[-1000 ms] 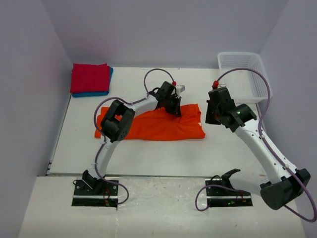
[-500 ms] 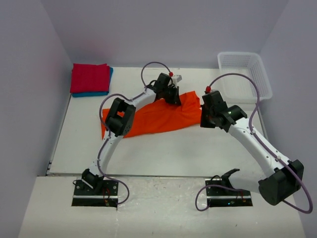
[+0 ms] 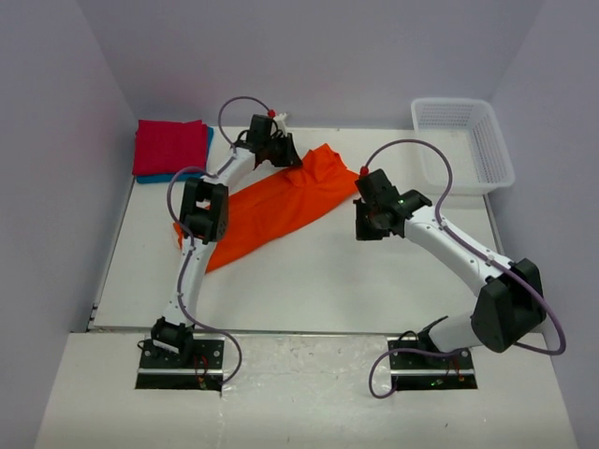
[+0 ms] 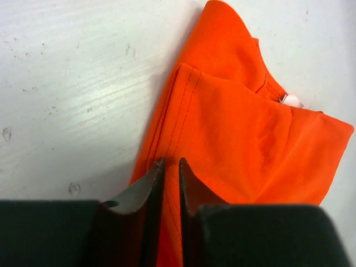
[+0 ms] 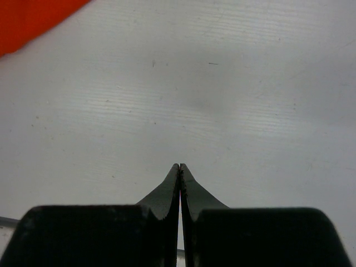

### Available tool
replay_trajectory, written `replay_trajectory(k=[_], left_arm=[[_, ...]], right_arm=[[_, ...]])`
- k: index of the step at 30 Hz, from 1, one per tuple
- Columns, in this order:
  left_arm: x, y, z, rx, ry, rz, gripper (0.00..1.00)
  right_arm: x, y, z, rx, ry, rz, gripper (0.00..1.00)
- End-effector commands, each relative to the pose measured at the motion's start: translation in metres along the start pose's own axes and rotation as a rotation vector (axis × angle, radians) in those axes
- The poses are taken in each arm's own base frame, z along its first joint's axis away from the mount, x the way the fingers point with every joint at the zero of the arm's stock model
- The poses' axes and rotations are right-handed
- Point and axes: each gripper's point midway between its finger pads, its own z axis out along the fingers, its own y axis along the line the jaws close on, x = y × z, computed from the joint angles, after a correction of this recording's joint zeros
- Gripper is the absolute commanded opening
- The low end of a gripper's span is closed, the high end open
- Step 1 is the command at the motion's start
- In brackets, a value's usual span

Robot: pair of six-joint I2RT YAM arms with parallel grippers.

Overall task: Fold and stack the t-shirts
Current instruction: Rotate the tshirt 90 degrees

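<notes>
Right fingers [image 5: 167, 194] are pressed together, holding nothing, above bare bench [image 5: 250, 83]. Left fingers [image 4: 146, 194] stand a crack apart at the orange shirt [image 4: 239, 128] hem, grip unclear; that shirt lies diagonally mid-frame. Red shirt [image 3: 170, 147] sits folded on blue shirt [image 3: 173, 177], upper left.

Bare table [image 3: 318, 281] in front gave free passage. The orange t-shirt [image 3: 281, 196] lay diagonally across the middle; the basket [image 3: 465, 142] and the red t-shirt [image 3: 170, 147] occupied the far corners.
</notes>
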Motion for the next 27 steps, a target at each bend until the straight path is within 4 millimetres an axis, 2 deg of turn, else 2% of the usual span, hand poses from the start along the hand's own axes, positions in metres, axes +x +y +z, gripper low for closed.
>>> replay_trajectory(k=[1, 2, 3, 4, 6, 7, 10, 11, 12, 13, 14, 15, 16, 18, 19, 21, 23, 25, 26, 27], left_arm=[[-0.041, -0.051, -0.022, 0.113, -0.087, 0.106, 0.20], [-0.056, -0.065, -0.033, 0.119, -0.125, 0.136, 0.28], [-0.064, -0.071, -0.040, 0.114, -0.146, 0.150, 0.31], [-0.080, -0.085, -0.056, 0.117, -0.183, 0.169, 0.34], [-0.094, -0.098, -0.072, 0.111, -0.223, 0.191, 0.40], [-0.106, -0.112, -0.088, 0.116, -0.252, 0.208, 0.42], [-0.121, -0.123, -0.112, 0.040, -0.302, 0.239, 0.46], [-0.129, -0.134, -0.131, 0.025, -0.326, 0.261, 0.46], [-0.124, -0.130, -0.134, -0.016, -0.322, 0.256, 0.46], [-0.130, -0.143, -0.155, -0.028, -0.347, 0.270, 0.46], [-0.128, -0.142, -0.165, -0.068, -0.352, 0.272, 0.45], [-0.128, -0.132, -0.173, -0.181, -0.376, 0.254, 0.43], [-0.111, -0.123, -0.188, -0.263, -0.339, 0.223, 0.41], [-0.090, -0.098, -0.204, -0.441, -0.318, 0.134, 0.17], [-0.058, -0.084, -0.212, -0.513, -0.243, 0.085, 0.01], [-0.027, -0.064, -0.226, -0.684, -0.202, 0.075, 0.00], [0.026, -0.041, -0.247, -0.880, -0.088, 0.058, 0.00], [0.053, -0.037, -0.267, -0.961, -0.048, 0.065, 0.00], [0.084, -0.025, -0.272, -1.013, 0.012, 0.080, 0.00], [0.095, -0.021, -0.279, -1.039, 0.020, 0.091, 0.00]], right_arm=[[-0.011, 0.017, 0.007, -0.042, -0.020, 0.002, 0.00], [-0.011, 0.020, 0.010, -0.049, -0.018, -0.002, 0.00], [-0.010, 0.020, 0.011, -0.051, -0.016, -0.003, 0.00], [-0.010, 0.021, 0.013, -0.050, -0.012, -0.002, 0.00], [-0.008, 0.023, 0.015, -0.057, -0.011, -0.007, 0.00], [-0.009, 0.024, 0.014, -0.060, -0.015, -0.008, 0.00], [-0.010, 0.024, 0.013, -0.063, -0.024, -0.012, 0.00], [-0.010, 0.023, 0.011, -0.064, -0.030, -0.014, 0.00], [-0.011, 0.023, 0.009, -0.065, -0.036, -0.017, 0.00], [-0.013, 0.021, 0.007, -0.059, -0.048, -0.016, 0.00], [-0.010, 0.019, 0.007, -0.055, -0.049, -0.019, 0.00], [-0.012, 0.018, 0.003, -0.056, -0.062, -0.022, 0.00], [-0.013, 0.016, 0.002, -0.042, -0.072, -0.022, 0.00], [-0.012, 0.012, -0.002, -0.033, -0.080, -0.025, 0.00], [-0.013, 0.011, -0.004, -0.030, -0.087, -0.024, 0.00], [-0.012, 0.011, -0.008, -0.042, -0.098, -0.025, 0.00], [-0.011, 0.013, -0.017, -0.076, -0.116, -0.024, 0.00], [-0.012, 0.014, -0.025, -0.098, -0.144, -0.021, 0.00], [-0.010, 0.014, -0.025, -0.102, -0.144, -0.021, 0.00], [-0.010, 0.013, -0.027, -0.102, -0.150, -0.020, 0.00]])
